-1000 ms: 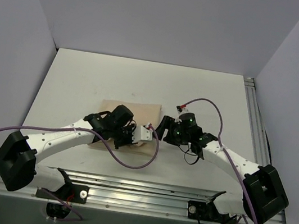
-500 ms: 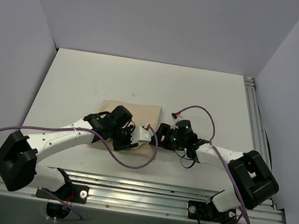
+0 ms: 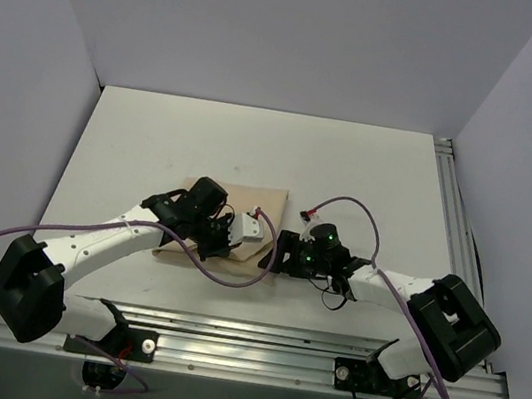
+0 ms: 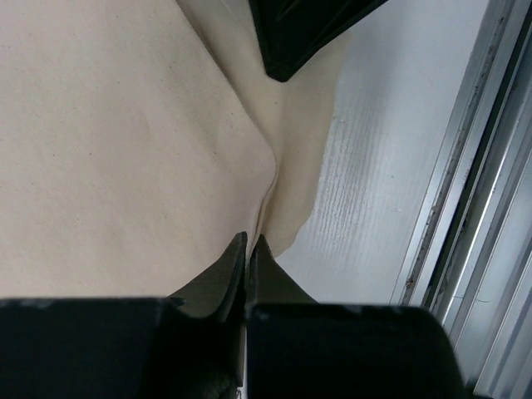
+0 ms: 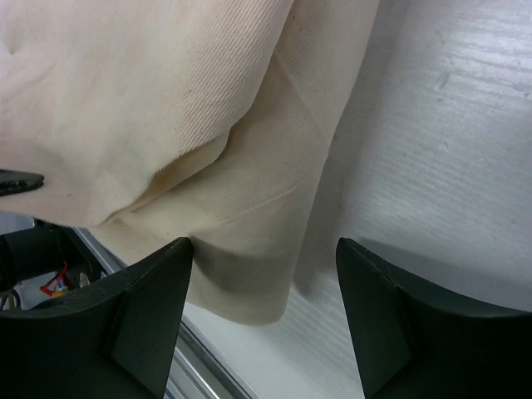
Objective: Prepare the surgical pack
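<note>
a tan cloth lies folded flat on the white tabletop, in the near middle, its near edge close to the metal rail along the front. both arms bend inward over it and cover most of its near half. from above only the far strip and the near left corner show.

the left tool sits raised over the near part of the cloth, pointing right. its wrist view shows the two dark fingers pressed together, with a raised crease of cloth running straight into the seam between them, so the tool is clamped on a pinch of fabric. from that pinch the cloth spreads smooth to the left, and a lower layer pokes out to the right onto bare tabletop. a black wedge juts in at the top of that view, over the cloth's edge.

the right tool comes in from the right at the cloth's near right corner, just beside the left tool. in its wrist view the fingers stand wide apart, with the layered corner of the cloth lying between them. whether either finger touches the fabric i cannot tell. an upper fold overlaps a lower one there, and the lower one's edge rests on the tabletop.
</note>
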### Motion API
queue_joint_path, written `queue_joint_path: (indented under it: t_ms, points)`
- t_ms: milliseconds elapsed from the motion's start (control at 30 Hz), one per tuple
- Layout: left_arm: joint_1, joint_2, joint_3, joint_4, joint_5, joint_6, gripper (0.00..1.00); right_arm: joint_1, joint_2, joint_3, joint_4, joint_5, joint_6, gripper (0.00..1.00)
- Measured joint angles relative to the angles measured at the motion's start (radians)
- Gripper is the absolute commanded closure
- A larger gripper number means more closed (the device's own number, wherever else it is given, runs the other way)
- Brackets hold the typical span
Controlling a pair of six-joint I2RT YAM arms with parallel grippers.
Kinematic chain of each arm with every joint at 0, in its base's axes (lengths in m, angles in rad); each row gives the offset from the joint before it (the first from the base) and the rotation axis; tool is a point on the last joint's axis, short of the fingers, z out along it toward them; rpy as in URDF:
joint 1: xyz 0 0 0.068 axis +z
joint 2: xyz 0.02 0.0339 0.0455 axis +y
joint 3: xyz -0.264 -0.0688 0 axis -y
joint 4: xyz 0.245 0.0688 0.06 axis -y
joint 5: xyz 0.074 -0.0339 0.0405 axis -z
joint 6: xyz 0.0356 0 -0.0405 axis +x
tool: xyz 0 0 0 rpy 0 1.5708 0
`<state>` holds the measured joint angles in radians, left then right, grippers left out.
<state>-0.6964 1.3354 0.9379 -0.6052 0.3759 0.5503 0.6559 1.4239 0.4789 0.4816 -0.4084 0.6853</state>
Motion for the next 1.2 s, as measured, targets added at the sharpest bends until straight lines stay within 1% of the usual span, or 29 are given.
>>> queue_joint_path:
  t_ms: [100, 133, 167, 200, 233, 267, 300, 333, 367, 400, 533, 800, 933, 1067, 1167, 1200]
  points:
    - [0.007, -0.005, 0.002, -0.01, 0.022, 0.002, 0.98, 0.0, 0.061, 0.0, 0.066, -0.005, 0.019, 0.36]
    - [0.01, -0.007, 0.002, -0.014, 0.027, 0.003, 0.98, 0.0, 0.089, 0.002, 0.116, -0.026, 0.032, 0.41]
    - [0.01, -0.009, 0.002, -0.02, 0.031, 0.004, 0.98, 0.0, 0.106, 0.003, 0.132, -0.032, 0.037, 0.41]
    - [0.01, -0.011, 0.002, -0.025, 0.035, 0.008, 0.98, 0.0, 0.122, 0.004, 0.161, -0.041, 0.052, 0.49]
    - [0.01, -0.011, 0.003, -0.03, 0.036, 0.013, 0.98, 0.0, 0.137, 0.004, 0.185, -0.046, 0.06, 0.54]
    - [0.011, -0.011, 0.003, -0.035, 0.037, 0.02, 0.98, 0.0, 0.15, 0.004, 0.207, -0.049, 0.074, 0.61]
    - [0.012, -0.011, 0.003, -0.04, 0.037, 0.027, 0.98, 0.003, 0.159, 0.004, 0.224, -0.05, 0.088, 0.8]
    - [0.012, -0.011, 0.002, -0.044, 0.036, 0.035, 0.98, 0.005, 0.168, 0.005, 0.238, -0.048, 0.1, 0.89]
    - [0.013, -0.011, 0.002, -0.046, 0.036, 0.04, 0.98, 0.006, 0.177, 0.009, 0.249, -0.042, 0.122, 0.95]
    - [0.012, -0.011, 0.001, -0.046, 0.035, 0.047, 0.98, 0.006, 0.188, 0.014, 0.257, -0.036, 0.141, 0.99]
    - [0.004, -0.005, -0.016, -0.042, 0.001, 0.074, 0.97, 0.008, 0.212, 0.03, 0.27, -0.006, 0.209, 1.0]
    - [-0.081, 0.003, -0.125, 0.037, -0.124, 0.141, 0.93, 0.014, 0.212, 0.053, 0.235, 0.045, 0.314, 1.0]
    - [-0.114, 0.035, -0.162, 0.102, -0.187, 0.167, 0.93, 0.014, 0.212, 0.068, 0.208, 0.058, 0.33, 1.0]
    - [-0.117, 0.12, -0.185, 0.185, -0.251, 0.189, 0.93, 0.014, 0.212, 0.071, 0.197, 0.066, 0.336, 1.0]
    - [-0.121, 0.141, -0.191, 0.217, -0.274, 0.196, 0.93, 0.013, 0.212, 0.072, 0.193, 0.073, 0.336, 1.0]
    - [-0.122, 0.141, -0.192, 0.222, -0.278, 0.195, 0.91, 0.012, 0.212, 0.078, 0.186, 0.074, 0.333, 1.0]
